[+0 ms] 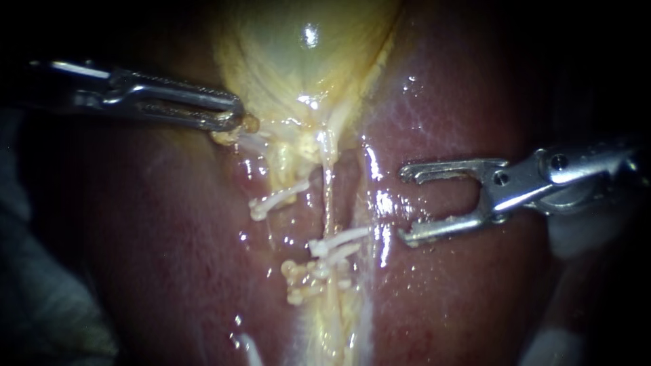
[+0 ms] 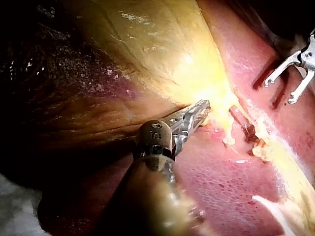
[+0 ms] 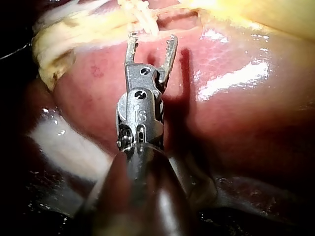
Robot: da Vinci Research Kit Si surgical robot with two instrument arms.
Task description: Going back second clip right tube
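Note:
The yellow gallbladder [image 1: 305, 54] lies on the red liver [image 1: 461, 102]. Below its neck runs a thin pale tube [image 1: 329, 196], the right one of two strands. White clips sit across the strands: one [image 1: 278, 196] on the left strand, one [image 1: 339, 240] on the right tube, and more [image 1: 305, 274] lower down. My left instrument [image 1: 234, 122] is shut on yellow tissue at the gallbladder's neck [image 2: 199, 110]. My right instrument [image 1: 407, 205] stands open and empty over the liver, right of the clipped tube and clear of it. In the right wrist view its jaws [image 3: 151, 39] point at the clips [image 3: 145, 14].
Wet, shiny liver surface surrounds the tubes on both sides. A pale cloth-like mass [image 1: 549, 339] shows at the lower right, and another pale patch [image 3: 69, 147] lies beside the right instrument's shaft. The field's edges are dark.

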